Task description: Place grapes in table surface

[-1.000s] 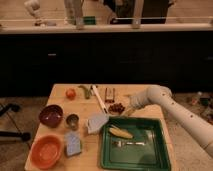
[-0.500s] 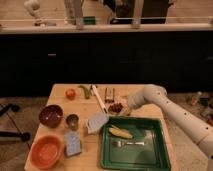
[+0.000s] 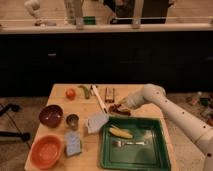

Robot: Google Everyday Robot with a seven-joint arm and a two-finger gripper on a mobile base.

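Note:
The grapes (image 3: 118, 108), a small dark red-purple cluster, sit low over the tan wooden table surface (image 3: 60, 100), just beyond the far left corner of the green tray. My gripper (image 3: 123, 104) is at the grapes from the right, at the end of the white arm (image 3: 165, 107) that reaches in from the lower right. I cannot tell whether the grapes rest on the wood or hang just above it.
The green tray (image 3: 150, 157) holds a corn cob (image 3: 120, 132) and a fork (image 3: 128, 143). On the table are a tomato (image 3: 70, 93), a green vegetable (image 3: 85, 91), a brown bar (image 3: 109, 93), a white spatula (image 3: 97, 119), a purple bowl (image 3: 51, 115), a metal cup (image 3: 72, 120), a blue sponge (image 3: 73, 143) and an orange bowl (image 3: 46, 151).
The arm's elbow has shifted a little to the left. The gripper and the grapes have stayed at about the same spot by the tray's corner.

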